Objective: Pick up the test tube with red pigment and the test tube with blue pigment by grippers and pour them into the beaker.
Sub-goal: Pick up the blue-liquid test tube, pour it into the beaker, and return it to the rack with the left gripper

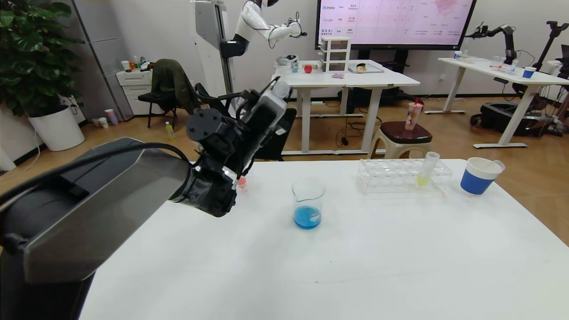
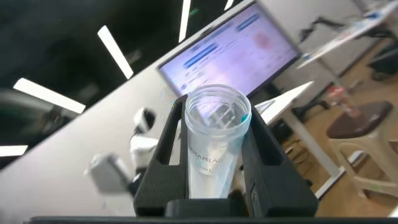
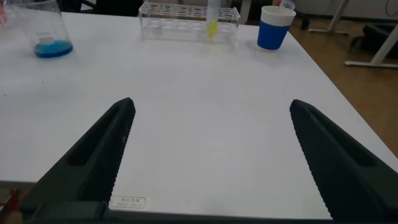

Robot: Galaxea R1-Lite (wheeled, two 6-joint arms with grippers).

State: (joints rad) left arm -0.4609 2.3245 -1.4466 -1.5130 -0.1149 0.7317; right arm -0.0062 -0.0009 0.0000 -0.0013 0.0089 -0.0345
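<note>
The left gripper (image 1: 271, 95) hangs raised over the far-left part of the white table (image 1: 311, 266), tilted up toward the room, its fingers closed on a clear test tube (image 2: 214, 140) whose open mouth faces the wrist camera. No liquid shows in the part of the tube that is visible, so which pigment it carried cannot be told from the tube itself. Below and just beside this gripper, half hidden by the wrist, a bit of red liquid marks the test tube with red pigment (image 1: 242, 181), standing on the table and apparently not yet poured.

To the right of the left gripper and lower, the beaker (image 1: 307, 203) stands upright near the table's middle with blue liquid pooled in its bottom. Judging from that, the blue pour looks done and the red pour is what remains, after the held tube is set down.

Farther right, a clear tube rack (image 1: 402, 176) holds a tube with yellow liquid (image 1: 426, 171), and a blue-and-white paper cup (image 1: 480, 176) stands near the table's right edge.

The right gripper (image 3: 211, 162) hovers low over the near-right part of the table with its fingers spread wide and nothing between them.

Bare tabletop lies between the beaker and the near edge. The red tube sits close to the far edge, so reaching it leaves little margin there.
</note>
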